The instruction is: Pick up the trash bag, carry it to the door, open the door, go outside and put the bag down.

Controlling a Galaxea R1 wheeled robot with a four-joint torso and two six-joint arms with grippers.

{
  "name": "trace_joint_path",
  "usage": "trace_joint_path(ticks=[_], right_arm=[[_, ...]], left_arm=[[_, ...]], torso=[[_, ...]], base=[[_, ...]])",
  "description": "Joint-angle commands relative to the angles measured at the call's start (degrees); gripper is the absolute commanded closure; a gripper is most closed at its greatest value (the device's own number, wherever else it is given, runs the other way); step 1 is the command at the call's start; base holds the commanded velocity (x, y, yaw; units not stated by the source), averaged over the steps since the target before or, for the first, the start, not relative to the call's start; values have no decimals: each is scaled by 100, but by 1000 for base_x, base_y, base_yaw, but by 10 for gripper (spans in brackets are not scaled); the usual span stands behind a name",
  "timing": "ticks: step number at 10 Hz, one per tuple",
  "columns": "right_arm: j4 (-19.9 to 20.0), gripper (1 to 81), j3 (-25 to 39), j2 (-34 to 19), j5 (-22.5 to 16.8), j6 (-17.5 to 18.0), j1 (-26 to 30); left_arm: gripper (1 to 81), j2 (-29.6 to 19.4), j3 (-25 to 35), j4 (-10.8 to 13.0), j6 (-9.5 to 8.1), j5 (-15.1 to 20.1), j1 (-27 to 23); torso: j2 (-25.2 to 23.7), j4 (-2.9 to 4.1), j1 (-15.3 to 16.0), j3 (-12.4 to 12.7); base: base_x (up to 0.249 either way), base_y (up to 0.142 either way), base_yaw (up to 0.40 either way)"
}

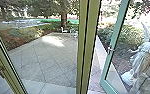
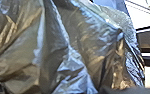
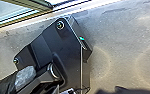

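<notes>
The dark, shiny trash bag (image 2: 66, 47) spreads in creased folds close in front of the left wrist camera. Part of a dark, wrinkled bag (image 3: 26, 75) also shows beside the robot's base in the right wrist view. In the head view a green-framed glass door (image 1: 108, 57) stands open on the right, with a small handle on its edge. An olive-coloured upright frame (image 1: 87, 47) rises near the middle. How my grippers' fingers stand cannot be made out.
Paved ground (image 1: 51, 57) stretches outside, bordered by bushes. White chairs (image 1: 64, 30) stand near a tree at the back. A winged white statue (image 1: 143, 57) is at the right. Another frame (image 1: 7, 60) runs down the left side.
</notes>
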Motion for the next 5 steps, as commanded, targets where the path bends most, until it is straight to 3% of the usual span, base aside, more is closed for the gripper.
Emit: trace_joint_path(ticks=[1, 3, 5], right_arm=[[77, 10, 201, 378, 778, -43, -354], [-161, 10, -1, 774, 1149, -60, -662], [-397, 10, -569, 1342, 1193, -60, -838]], left_arm=[[811, 34, 51, 85, 26, 342, -136], [811, 34, 42, 76, 18, 342, -180], [811, 34, 42, 85, 18, 342, -224]], torso=[[0, 0, 0, 0], [0, 0, -2, 0], [0, 0, -5, 2]], base=[[0, 0, 0], [0, 0, 0], [0, 0, 0]])
